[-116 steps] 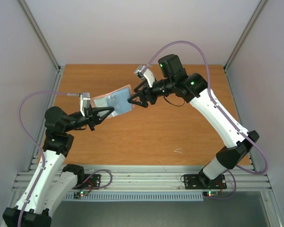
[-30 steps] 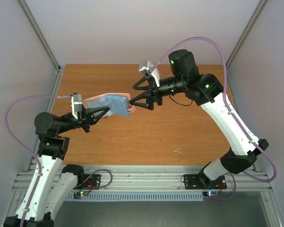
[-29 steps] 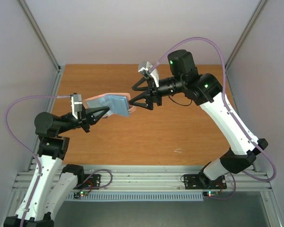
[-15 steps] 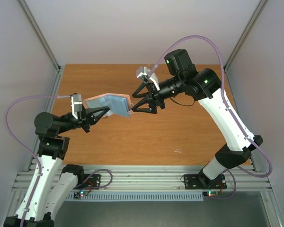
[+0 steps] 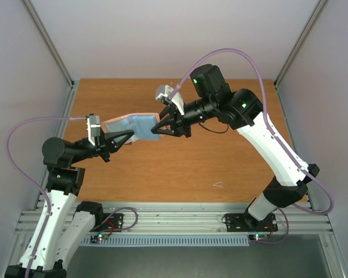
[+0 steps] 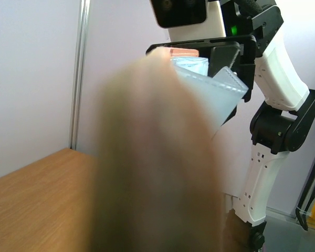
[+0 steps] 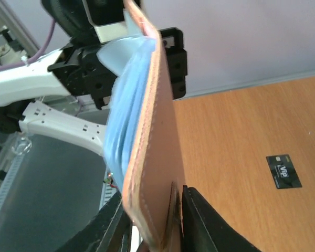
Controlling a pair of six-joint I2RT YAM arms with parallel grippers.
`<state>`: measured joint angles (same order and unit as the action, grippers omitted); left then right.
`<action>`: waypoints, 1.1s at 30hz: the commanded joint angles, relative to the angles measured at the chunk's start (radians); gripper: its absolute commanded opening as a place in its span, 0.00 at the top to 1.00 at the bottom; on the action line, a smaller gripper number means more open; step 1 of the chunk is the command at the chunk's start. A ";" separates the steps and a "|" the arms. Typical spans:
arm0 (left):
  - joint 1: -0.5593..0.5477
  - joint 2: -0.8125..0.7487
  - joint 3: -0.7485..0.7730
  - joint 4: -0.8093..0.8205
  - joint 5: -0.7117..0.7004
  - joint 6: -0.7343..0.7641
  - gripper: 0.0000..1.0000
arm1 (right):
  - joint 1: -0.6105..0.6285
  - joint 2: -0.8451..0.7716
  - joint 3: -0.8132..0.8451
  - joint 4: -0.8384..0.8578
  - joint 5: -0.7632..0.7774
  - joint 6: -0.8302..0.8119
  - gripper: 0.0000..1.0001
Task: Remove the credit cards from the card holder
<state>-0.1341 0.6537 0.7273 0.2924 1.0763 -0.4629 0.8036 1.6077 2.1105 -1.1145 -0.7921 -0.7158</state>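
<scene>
Holding the card holder point(image 5: 138, 124) up in the air, I've got the left gripper point(image 5: 123, 138) clamped on its near end so the pockets face the right gripper point(image 5: 161, 130). That one's closing on the far edge. A dark card point(image 7: 283, 171) lies on the table point(image 5: 180, 168).

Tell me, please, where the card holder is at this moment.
In the top view, the card holder is held above the left half of the table, between the left gripper and the right gripper.
</scene>
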 commanded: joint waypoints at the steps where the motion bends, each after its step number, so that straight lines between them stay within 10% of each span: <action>1: -0.001 -0.016 0.018 0.062 -0.001 0.003 1.00 | 0.034 -0.002 -0.036 0.118 0.088 0.050 0.77; 9: -0.002 -0.018 0.010 0.021 -0.038 0.006 0.97 | 0.071 0.019 -0.064 0.212 0.183 0.122 0.84; 14: -0.003 -0.018 -0.003 -0.009 -0.083 -0.008 0.50 | 0.088 0.032 -0.072 0.246 0.271 0.164 0.99; 18: -0.005 -0.016 -0.004 -0.023 -0.090 -0.007 0.32 | 0.095 0.036 -0.076 0.274 0.308 0.204 0.99; 28: -0.024 -0.008 -0.018 -0.115 -0.138 0.115 0.33 | 0.144 0.036 -0.065 0.390 0.282 0.296 0.99; 33: -0.024 -0.014 -0.024 -0.117 -0.196 0.163 0.54 | 0.152 0.035 -0.063 0.385 0.275 0.299 0.99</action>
<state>-0.1539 0.6483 0.7166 0.1776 0.9314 -0.3691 0.9421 1.6524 2.0373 -0.7883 -0.4873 -0.4515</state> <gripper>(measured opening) 0.530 0.093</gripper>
